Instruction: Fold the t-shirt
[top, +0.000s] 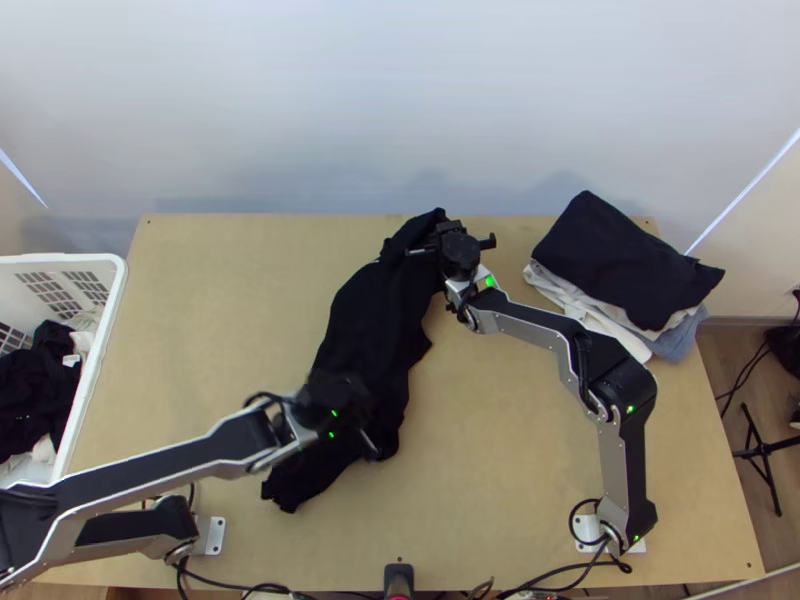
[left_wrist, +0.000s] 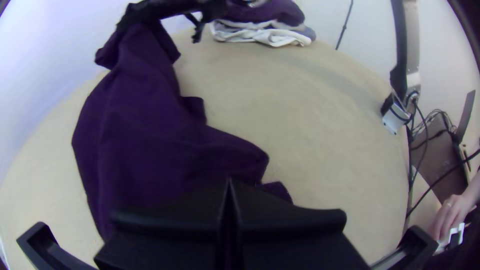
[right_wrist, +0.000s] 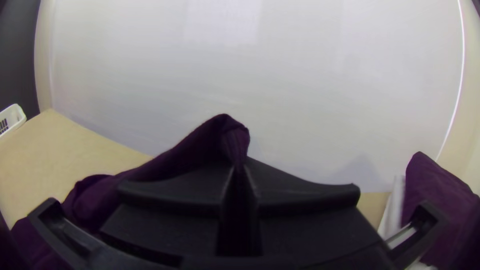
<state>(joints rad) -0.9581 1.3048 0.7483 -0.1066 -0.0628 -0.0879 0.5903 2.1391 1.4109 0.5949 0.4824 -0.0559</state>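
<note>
The t-shirt (top: 378, 318) lies on the table (top: 510, 430) as a long, uneven, partly bunched strip. Its long axis slants from top centre of the frame to lower left of centre. The right gripper (right_wrist: 241, 172) is clamped on the upper end, with a raised fold of cloth between its fingertips. The left gripper (left_wrist: 229, 182) has its fingers brought together over the lower part; whether cloth is pinched there cannot be told. The left arm is nearer the lower end, so it is probably the one to secure that end before both ends are aligned. The folded stack (top: 620, 265) is at upper right; the basket (top: 60, 259) is at far left.
</note>
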